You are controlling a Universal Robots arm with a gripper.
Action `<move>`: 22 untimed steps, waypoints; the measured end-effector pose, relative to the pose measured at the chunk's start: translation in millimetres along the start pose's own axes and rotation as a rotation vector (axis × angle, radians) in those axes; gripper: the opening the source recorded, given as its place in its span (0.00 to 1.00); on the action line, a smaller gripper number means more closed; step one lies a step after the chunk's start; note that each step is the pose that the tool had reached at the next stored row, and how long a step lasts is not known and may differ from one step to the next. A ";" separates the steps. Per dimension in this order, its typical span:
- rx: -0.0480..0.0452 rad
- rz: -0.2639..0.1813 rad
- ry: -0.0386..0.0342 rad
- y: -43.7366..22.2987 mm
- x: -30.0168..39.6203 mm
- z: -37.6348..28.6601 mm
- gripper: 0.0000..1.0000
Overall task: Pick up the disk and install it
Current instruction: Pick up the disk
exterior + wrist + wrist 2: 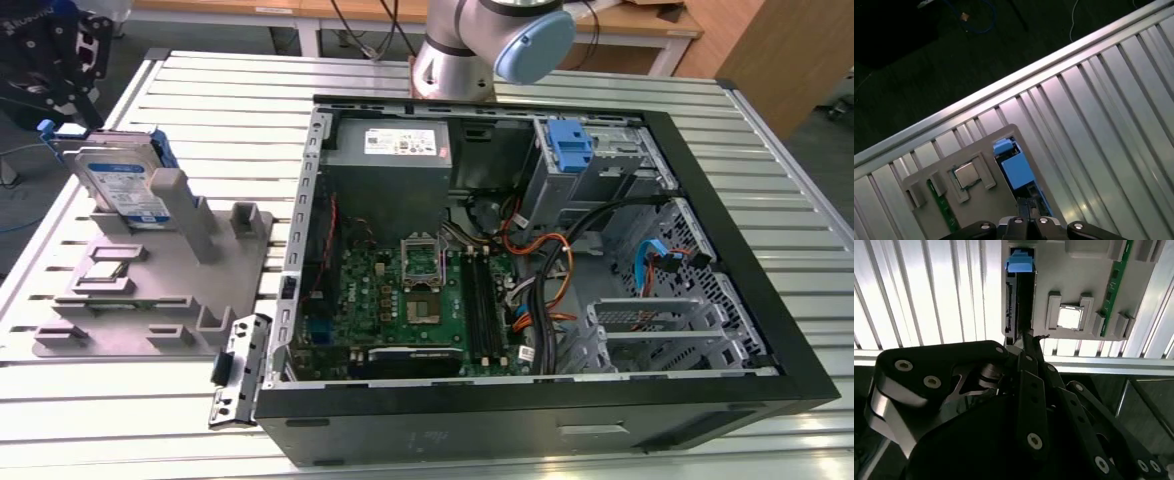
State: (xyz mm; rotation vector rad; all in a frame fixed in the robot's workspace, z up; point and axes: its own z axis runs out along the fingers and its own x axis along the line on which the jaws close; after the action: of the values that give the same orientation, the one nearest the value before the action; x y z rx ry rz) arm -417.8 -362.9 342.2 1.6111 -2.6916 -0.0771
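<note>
Second wrist view, entries:
- gripper (1028, 337): tips drawn tight together, nothing betw. them that I can see.
- disk (1021, 297): seen edge-on, standing in its slot on the grey fixture (1054, 270), blue rail (1019, 262) at its far end. The tips sit just at its near end; whether they touch it I can't tell.
- processor chip (1070, 317): in a pocket just beside the disk.
- green memory stick (1114, 290): beyond the chip.

First wrist view, entries:
- disk (1016, 170): blue rail showing, the gripper tips close over one end.
- chip (968, 175): seated beside it on the same fixture.

Exterior view, entries:
- disk (127, 185): upright on the fixture, on the slatted table (400, 80), at the exterior view's left.
- gripper (60, 90): hangs above the disk, tips right at its top edge.
- open PC case (534, 250): well apart from the disk, blue latch (567, 145) at its drive cage.

Status, my est.: arm is at the pick-up spot, but the pick isn't made and the install isn't begun. Whole task remains.
</note>
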 end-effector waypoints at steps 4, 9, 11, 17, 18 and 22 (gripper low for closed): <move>-0.0016 -0.072 0.0031 0.0 0.0 0.6 0.10; -0.0036 -0.163 0.0071 0.0 0.0 1.3 0.10; -0.0044 -0.199 0.0087 -0.1 0.0 1.6 0.10; -0.0059 -0.260 0.0112 0.0 0.0 2.4 0.10; -0.0064 -0.261 0.0099 0.0 0.1 2.8 0.10; -0.0090 -0.271 0.0034 -0.1 0.0 3.5 0.10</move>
State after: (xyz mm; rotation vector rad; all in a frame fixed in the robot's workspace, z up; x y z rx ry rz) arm -417.8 -362.9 338.7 1.9594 -2.4484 -0.0865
